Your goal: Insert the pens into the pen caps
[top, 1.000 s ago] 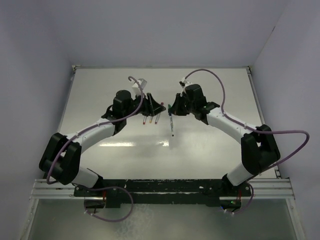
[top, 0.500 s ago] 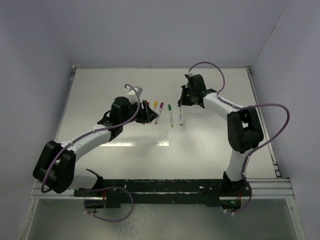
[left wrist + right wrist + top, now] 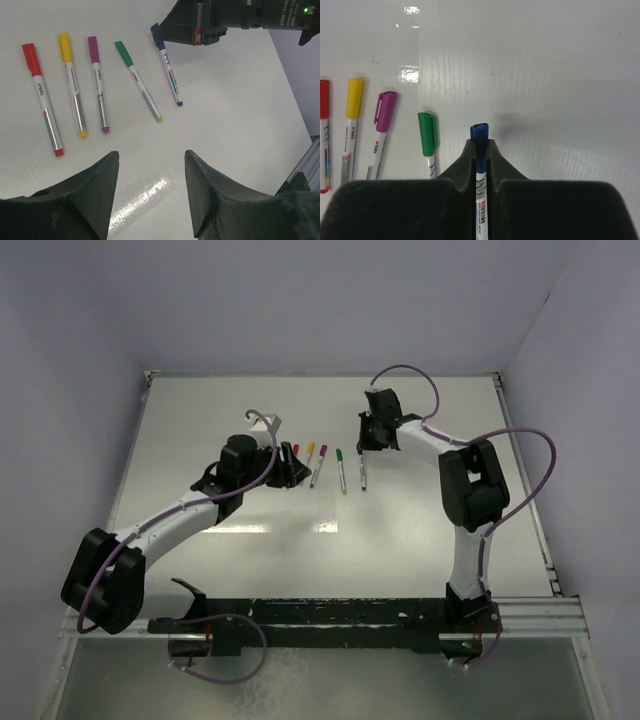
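Grips the blue pen (image 3: 170,77) in the right claw (image 3: 480,150), by its blue cap (image 3: 480,131) — holds the left claw (image 3: 151,156) released, empty, with red pen (image 3: 44,102), yellow pen (image 3: 73,87), purple pen (image 3: 99,87), green pen (image 3: 140,82) lying capped beyond its tips.

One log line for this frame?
left pincer: open, empty | right pincer: shut on blue pen, cap end | red pen, yellow pen, purple pen, green pen: capped, in row on table
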`<state>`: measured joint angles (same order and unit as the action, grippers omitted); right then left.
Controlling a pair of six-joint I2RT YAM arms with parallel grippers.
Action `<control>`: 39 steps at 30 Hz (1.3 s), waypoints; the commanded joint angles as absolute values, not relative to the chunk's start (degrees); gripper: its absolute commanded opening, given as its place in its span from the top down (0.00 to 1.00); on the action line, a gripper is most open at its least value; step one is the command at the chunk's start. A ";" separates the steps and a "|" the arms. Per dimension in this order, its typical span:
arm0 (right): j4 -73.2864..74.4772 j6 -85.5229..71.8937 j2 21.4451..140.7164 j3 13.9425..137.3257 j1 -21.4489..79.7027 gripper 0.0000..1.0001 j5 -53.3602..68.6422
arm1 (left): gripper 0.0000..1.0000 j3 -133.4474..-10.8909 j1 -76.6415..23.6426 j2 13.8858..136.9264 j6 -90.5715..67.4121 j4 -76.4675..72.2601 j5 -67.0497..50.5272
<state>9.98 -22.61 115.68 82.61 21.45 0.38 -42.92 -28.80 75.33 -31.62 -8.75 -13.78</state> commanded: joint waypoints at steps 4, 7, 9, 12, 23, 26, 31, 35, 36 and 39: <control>9.83 -22.42 118.76 86.57 21.45 1.00 -0.68 | 0.41 -42.91 -28.78 72.80 -29.95 -8.50 -12.40; 9.93 -22.59 119.51 87.09 21.45 0.86 -0.50 | 0.41 -42.89 -28.78 72.38 -29.97 -7.91 -12.03; 9.76 -22.47 119.49 87.10 21.45 0.75 -0.76 | 0.41 -42.89 -28.81 71.99 -29.88 -7.41 -11.61; 9.68 -22.24 118.99 86.86 21.45 0.67 -1.49 | 0.41 -42.82 -28.79 71.62 -29.71 -6.42 -10.84; 9.11 -21.31 107.22 84.54 21.24 0.58 -6.50 | 0.41 -44.26 -28.79 69.42 -25.80 -2.03 -7.78; 8.15 -21.29 102.10 81.68 20.33 0.58 -7.81 | 0.41 -45.07 -28.76 68.39 -24.33 -0.87 -5.98; 4.07 -24.54 93.16 72.38 14.39 0.57 -5.80 | 0.39 -43.62 -25.62 67.38 -26.81 -1.22 -6.13; 0.72 -28.09 85.60 64.01 6.16 0.57 -2.54 | 0.39 -40.77 -20.22 66.27 -30.16 -2.70 -9.64; 0.16 -28.58 83.69 62.25 3.68 0.57 -1.76 | 0.38 -40.35 -19.02 65.78 -30.51 -2.59 -9.93; -0.88 -28.61 77.23 56.23 0.13 0.57 -2.49 | 0.37 -39.31 -14.01 64.08 -31.89 -1.92 -11.11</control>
<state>2.26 -26.55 84.53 61.43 3.44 -3.27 -40.47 -18.87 67.02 -29.04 -0.27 -8.47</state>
